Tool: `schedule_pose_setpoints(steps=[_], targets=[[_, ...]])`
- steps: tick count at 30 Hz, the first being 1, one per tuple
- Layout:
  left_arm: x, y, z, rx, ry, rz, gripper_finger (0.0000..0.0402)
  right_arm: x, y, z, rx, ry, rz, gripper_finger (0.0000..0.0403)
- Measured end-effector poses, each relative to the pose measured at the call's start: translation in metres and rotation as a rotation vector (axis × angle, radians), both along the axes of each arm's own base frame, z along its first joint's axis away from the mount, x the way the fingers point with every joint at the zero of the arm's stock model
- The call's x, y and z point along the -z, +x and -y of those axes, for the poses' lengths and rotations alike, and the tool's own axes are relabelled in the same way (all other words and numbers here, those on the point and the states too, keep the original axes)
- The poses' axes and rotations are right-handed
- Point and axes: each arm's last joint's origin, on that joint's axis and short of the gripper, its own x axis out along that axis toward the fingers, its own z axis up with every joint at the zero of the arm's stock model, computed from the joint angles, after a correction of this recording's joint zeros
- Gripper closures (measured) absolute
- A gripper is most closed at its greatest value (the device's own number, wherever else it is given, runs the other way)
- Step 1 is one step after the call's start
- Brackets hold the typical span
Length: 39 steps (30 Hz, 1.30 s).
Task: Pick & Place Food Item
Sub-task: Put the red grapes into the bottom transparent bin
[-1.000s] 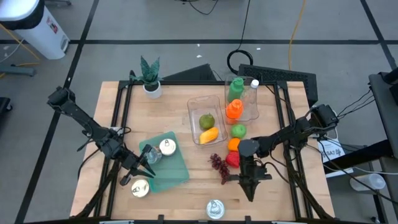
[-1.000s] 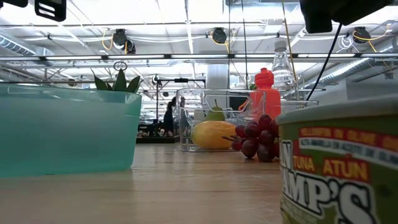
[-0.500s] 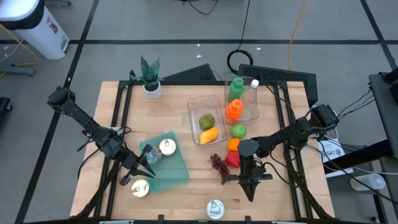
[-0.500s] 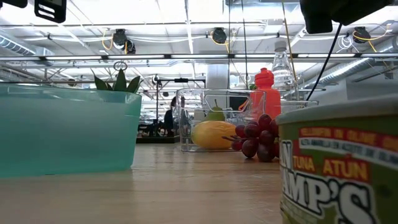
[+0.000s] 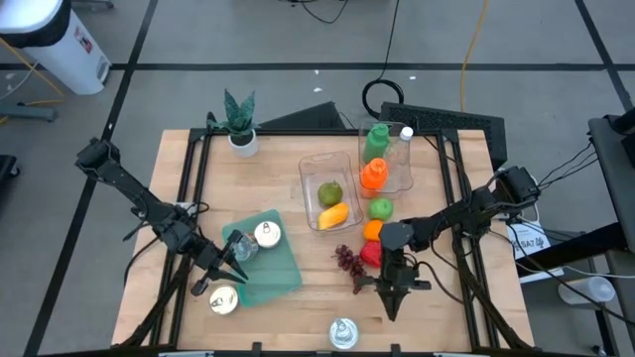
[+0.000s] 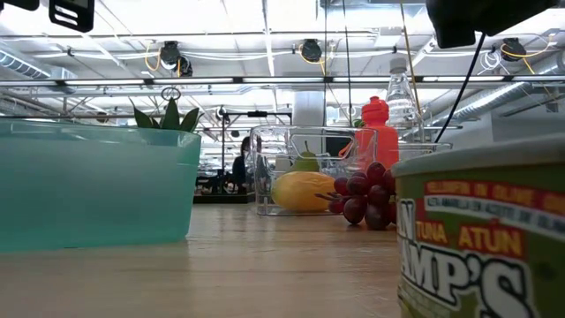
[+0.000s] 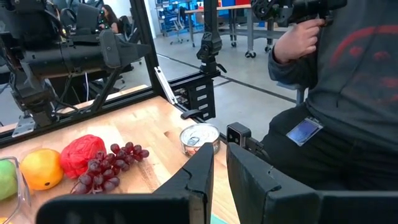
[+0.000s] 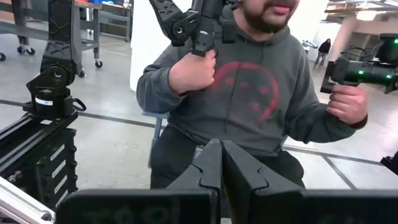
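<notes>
My right gripper (image 5: 390, 309), fingers pressed together and empty, hangs over bare table just beside the grapes (image 5: 347, 263). My left gripper (image 5: 238, 270), likewise empty but slightly open, sits over the teal tray (image 5: 283, 268), near a tuna can (image 5: 224, 299).
</notes>
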Motion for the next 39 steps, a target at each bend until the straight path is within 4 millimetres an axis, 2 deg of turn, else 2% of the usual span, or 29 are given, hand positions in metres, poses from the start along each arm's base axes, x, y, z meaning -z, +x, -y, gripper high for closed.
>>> schedule_pose_setpoints(steps=[3, 9, 17, 26, 32, 39], targets=[[0.000, 0.000, 0.000, -0.025, -0.010, -0.002, 0.0350, -0.001, 0.002, 0.000, 0.078, 0.004, -0.014, 0.0399], [-0.002, 0.002, -0.003, -0.128, -0.049, -0.006, 0.0350, -0.028, 0.012, 0.025, 0.489, 0.142, -0.090, 0.0399], [-0.003, 0.002, -0.003, -0.129, -0.072, -0.007, 0.0350, -0.026, 0.019, 0.036, 0.844, 0.148, -0.132, 0.0399], [-0.003, 0.002, -0.003, -0.130, -0.083, -0.013, 0.0350, -0.020, 0.020, 0.039, 0.942, 0.116, -0.184, 0.0399], [-0.003, 0.002, -0.003, -0.146, -0.088, -0.009, 0.0350, -0.006, 0.021, 0.039, 1.116, 0.027, -0.282, 0.0399], [-0.003, 0.002, -0.003, -0.145, -0.085, -0.008, 0.0350, 0.000, 0.019, 0.037, 1.117, -0.029, -0.313, 0.0399]])
